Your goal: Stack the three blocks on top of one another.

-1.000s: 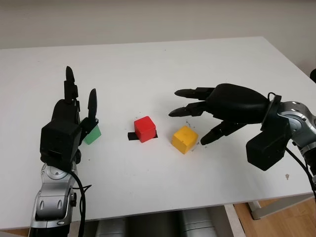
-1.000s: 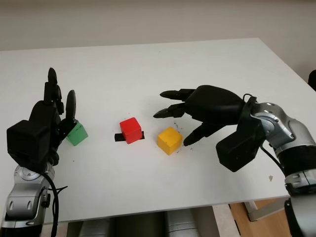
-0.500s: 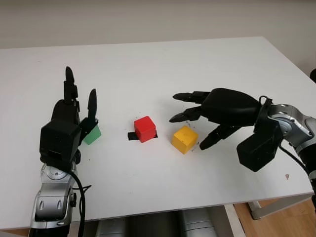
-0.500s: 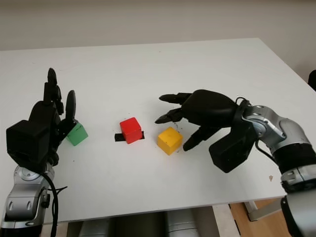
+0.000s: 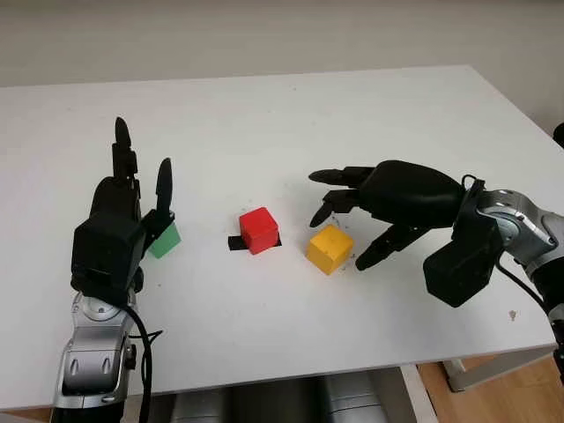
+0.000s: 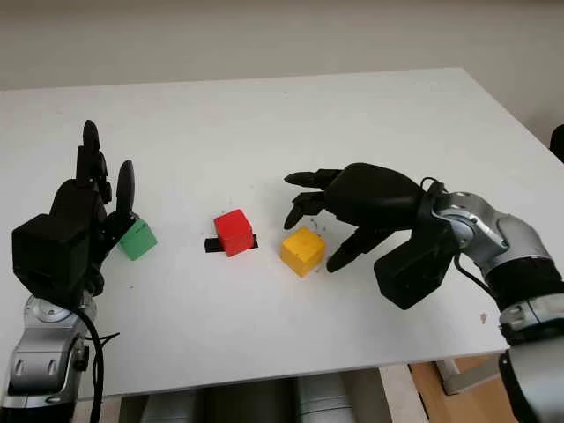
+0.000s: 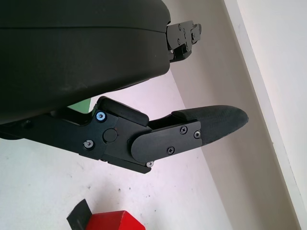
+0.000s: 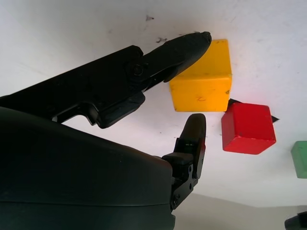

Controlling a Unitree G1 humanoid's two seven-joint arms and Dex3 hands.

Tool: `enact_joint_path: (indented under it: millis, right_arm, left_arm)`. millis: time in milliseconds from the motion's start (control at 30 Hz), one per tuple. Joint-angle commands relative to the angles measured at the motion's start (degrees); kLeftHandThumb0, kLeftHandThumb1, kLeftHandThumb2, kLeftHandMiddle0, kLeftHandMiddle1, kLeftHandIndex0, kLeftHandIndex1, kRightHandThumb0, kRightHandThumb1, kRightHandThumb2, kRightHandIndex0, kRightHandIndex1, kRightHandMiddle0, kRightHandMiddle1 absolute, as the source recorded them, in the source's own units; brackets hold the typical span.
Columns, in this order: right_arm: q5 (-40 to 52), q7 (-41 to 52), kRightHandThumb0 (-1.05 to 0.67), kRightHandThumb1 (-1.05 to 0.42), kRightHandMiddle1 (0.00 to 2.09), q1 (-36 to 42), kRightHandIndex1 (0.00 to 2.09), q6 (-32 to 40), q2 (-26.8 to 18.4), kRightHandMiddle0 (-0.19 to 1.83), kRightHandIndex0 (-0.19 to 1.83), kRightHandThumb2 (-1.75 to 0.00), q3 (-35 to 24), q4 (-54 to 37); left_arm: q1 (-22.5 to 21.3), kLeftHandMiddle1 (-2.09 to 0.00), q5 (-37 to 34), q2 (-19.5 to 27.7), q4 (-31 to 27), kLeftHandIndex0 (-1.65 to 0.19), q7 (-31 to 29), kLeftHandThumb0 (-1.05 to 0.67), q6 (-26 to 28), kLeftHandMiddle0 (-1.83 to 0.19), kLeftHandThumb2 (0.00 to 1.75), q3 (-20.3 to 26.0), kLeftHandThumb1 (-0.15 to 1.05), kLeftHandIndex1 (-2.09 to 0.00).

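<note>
A yellow block (image 5: 329,249) lies on the white table (image 5: 291,123), right of centre. My right hand (image 5: 348,220) hovers around it, open, one finger behind the block and the thumb to its right, none touching. The red block (image 5: 259,229) sits just left of the yellow one, on a small black mark (image 5: 235,242). A green block (image 5: 166,239) lies further left, partly hidden behind my left hand (image 5: 132,189), which stands upright and open beside it. In the right wrist view the yellow block (image 8: 201,79), red block (image 8: 248,128) and green block (image 8: 299,159) line up.
The table's front edge (image 5: 308,370) runs close below both arms. Its right edge (image 5: 529,115) is near my right forearm (image 5: 502,229). A wall (image 5: 264,35) stands behind the table.
My right hand has shifted slightly left and lowered around the yellow block, its fingers curling a little. The blocks and the left hand have not moved.
</note>
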Motion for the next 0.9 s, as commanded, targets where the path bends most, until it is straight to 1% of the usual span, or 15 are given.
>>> enact_joint_path:
  millis: [0,267,400,633,867]
  right_arm:
    - [0.6,-0.7,-0.65,-0.91,1.03,-1.5,0.07,-0.8,0.8,0.23,0.24,-0.06,0.2,1.1]
    - [-0.2,-3.0,-0.66,-0.93,1.12,-2.1,0.06,-1.2,2.2,0.21,0.24,-0.06,1.1,3.9]
    - [-2.9,-6.1,-0.67,-0.92,1.12,-2.6,0.07,-1.2,2.5,0.19,0.25,-0.05,2.2,4.7]
    - [-7.9,-12.2,-0.68,-0.91,1.12,-3.8,0.07,-0.5,2.7,0.22,0.28,-0.05,4.3,5.9]
    - [-8.7,-12.3,-0.64,-0.90,1.10,-5.1,0.06,0.3,2.5,0.22,0.25,-0.05,5.7,7.3]
  left_arm:
    - [0.0,-0.01,0.1,0.4,-1.3,0.19,0.0,-0.78,0.1,0.19,0.67,0.2,1.05,-0.03]
    - [0.3,-0.02,0.2,0.3,-1.6,0.19,0.1,-0.78,0.3,0.19,0.67,0.3,1.05,-0.03]
    - [0.5,-0.01,-0.1,0.2,-1.8,0.19,-0.1,-0.77,0.2,0.19,0.67,0.2,1.05,-0.03]
    - [1.0,-0.01,0.3,0.2,-2.6,0.19,0.1,-0.77,0.5,0.19,0.66,0.0,1.05,-0.02]
    - [1.2,0.00,0.0,-0.1,-2.8,0.19,0.1,-0.78,0.8,0.19,0.66,0.1,1.05,-0.01]
